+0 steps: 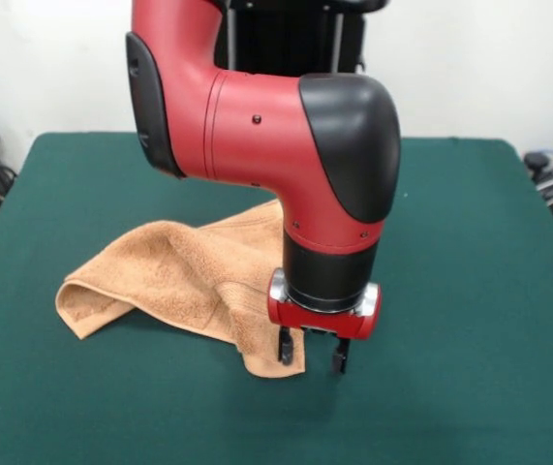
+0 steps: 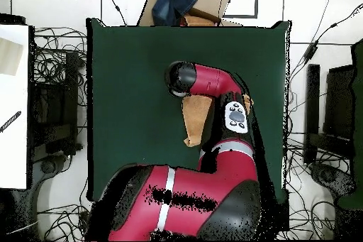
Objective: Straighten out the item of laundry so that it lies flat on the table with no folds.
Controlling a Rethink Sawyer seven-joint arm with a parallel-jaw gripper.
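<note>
The item of laundry (image 1: 174, 276), a peach-orange terry towel, lies rumpled and folded over itself on the green table (image 1: 470, 291), left of centre. Its near corner reaches down to my gripper (image 1: 312, 353). The gripper hangs low over the table and stands open. One fingertip (image 1: 286, 349) sits at the towel's corner and the other is over bare felt to the right. From overhead, only a strip of the towel (image 2: 195, 118) shows on the table (image 2: 127, 76) beside the red arm (image 2: 213, 83). The gripper itself is hidden under the arm's black wrist.
A cardboard box with a blue cloth (image 2: 186, 1) sits beyond the table's far edge in the overhead view. Cables (image 2: 53, 62) run along both sides of the table, and a white surface (image 2: 14, 104) stands at the left.
</note>
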